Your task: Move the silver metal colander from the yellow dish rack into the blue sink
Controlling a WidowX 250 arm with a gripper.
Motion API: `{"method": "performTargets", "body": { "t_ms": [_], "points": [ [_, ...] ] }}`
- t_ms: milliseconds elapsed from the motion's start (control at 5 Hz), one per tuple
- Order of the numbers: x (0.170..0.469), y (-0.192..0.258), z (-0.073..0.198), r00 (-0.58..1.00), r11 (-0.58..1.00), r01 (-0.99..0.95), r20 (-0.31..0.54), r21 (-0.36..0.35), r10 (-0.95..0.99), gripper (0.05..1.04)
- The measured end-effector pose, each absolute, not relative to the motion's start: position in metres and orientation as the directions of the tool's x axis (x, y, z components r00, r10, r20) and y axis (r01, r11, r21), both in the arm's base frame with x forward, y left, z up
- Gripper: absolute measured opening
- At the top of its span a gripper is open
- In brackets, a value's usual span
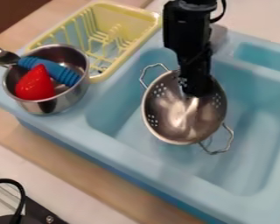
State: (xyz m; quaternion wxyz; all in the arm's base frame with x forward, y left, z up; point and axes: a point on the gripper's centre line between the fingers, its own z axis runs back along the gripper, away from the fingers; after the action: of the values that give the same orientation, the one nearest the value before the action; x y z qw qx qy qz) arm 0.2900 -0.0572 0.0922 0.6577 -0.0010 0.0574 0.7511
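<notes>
A light blue toy sink (pixel 54 127) sits on a wooden desk (pixel 78 162). Right of the frame's centre, a metal colander (pixel 178 116) with two wire handles is over the basin; whether it touches the bottom is unclear. The black hand (pixel 193 91) points down into its upper part, and I cannot tell whether it is open or closed. At left, a steel pot (pixel 51 106) holds a red strawberry (pixel 35 85) and a blue-handled utensil (pixel 50 71), beside a yellow rack (pixel 124 59).
</notes>
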Motion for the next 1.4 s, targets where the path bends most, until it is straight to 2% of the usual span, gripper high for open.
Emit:
{"method": "performTargets", "body": {
  "t_ms": [200,400,600,800,1000,1200,1400],
  "points": [
    [0.291,-0.056,0.092,-0.126,-0.120,-0.985,-0.040,0.120,0.991,0.227],
    [0.291,-0.055,0.092,-0.124,-0.118,-0.985,-0.036,0.122,0.992,0.441],
    [0.288,-0.053,0.093,-0.101,-0.099,-0.993,-0.024,0.061,0.995,0.726],
    [0.278,-0.048,0.113,-0.101,-0.102,-0.994,-0.047,-0.023,0.994,0.971],
    [0.281,-0.034,0.135,-0.114,-0.120,-0.986,-0.065,-0.113,0.991,0.996],
    [0.282,-0.021,0.157,-0.159,-0.169,-0.972,-0.077,-0.164,0.984,0.996],
    [0.284,-0.005,0.166,-0.200,-0.209,-0.953,-0.064,-0.219,0.978,0.996]
  ]
}}
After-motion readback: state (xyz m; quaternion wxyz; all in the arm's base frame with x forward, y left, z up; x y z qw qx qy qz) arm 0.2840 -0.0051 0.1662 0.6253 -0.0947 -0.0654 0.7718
